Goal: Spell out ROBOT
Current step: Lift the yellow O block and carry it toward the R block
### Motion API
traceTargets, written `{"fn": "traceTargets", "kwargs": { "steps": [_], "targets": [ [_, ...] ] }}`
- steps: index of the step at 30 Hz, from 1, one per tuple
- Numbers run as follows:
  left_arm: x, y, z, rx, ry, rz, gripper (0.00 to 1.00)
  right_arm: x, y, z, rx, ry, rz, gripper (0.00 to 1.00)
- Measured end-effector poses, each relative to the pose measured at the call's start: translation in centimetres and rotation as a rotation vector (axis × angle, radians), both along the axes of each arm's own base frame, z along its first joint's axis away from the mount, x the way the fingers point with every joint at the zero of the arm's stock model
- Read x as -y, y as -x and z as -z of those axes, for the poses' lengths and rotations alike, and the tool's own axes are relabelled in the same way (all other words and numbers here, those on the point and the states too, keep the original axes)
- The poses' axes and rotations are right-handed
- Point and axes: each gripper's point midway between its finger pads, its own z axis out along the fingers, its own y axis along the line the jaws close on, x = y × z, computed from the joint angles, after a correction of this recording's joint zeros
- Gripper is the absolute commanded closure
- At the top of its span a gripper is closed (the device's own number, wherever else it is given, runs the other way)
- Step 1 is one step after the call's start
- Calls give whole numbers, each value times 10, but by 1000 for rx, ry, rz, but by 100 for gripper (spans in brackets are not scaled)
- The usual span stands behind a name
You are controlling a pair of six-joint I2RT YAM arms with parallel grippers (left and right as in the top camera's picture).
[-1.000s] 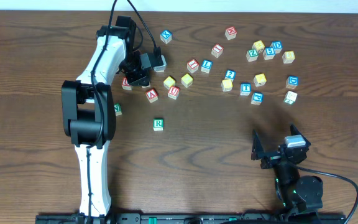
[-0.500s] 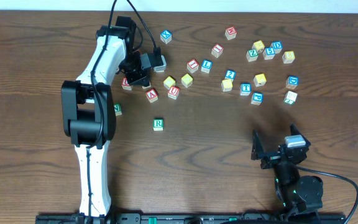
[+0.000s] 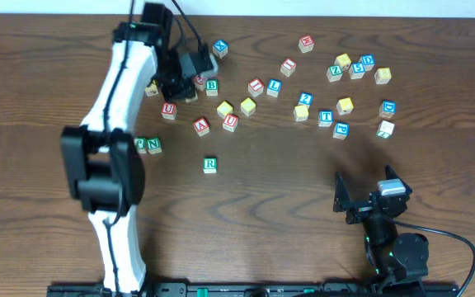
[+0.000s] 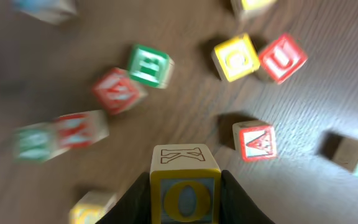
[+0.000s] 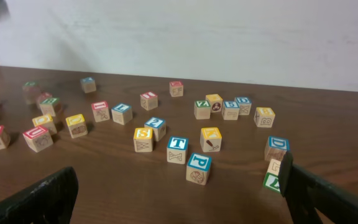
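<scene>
Left jaws are clamped tight on a yellow O cube (image 4: pixel 185 198) with a K on top, right jaws just hang wide open over the table (image 3: pixel 287 206).

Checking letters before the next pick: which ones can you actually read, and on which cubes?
"O": yellow face of the held cube, in the left gripper.
"K": that cube's top.
"R": lone green cube.
"B": green-bordered cube beside the left gripper.
"T": blue cube.
Some others: too small or blurred.

R cube (image 3: pixel 210 165) lies before the B cube (image 3: pixel 212 85); T cube (image 3: pixel 326 117) sits off to their right.
</scene>
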Motion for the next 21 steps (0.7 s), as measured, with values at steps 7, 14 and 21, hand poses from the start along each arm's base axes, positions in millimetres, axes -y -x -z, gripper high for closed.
{"fn": "traceTargets", "kwargs": {
  "steps": [7, 14, 21],
  "targets": [
    [3, 9, -95, 124, 128, -235, 92, 0, 0, 0, 0, 0, 0, 1],
    [2, 22, -114, -22, 280, -642, 92, 0, 0, 0, 0, 0, 0, 1],
    [13, 39, -94, -178, 295, -853, 93, 0, 0, 0, 0, 0, 0, 1]
  ]
}}
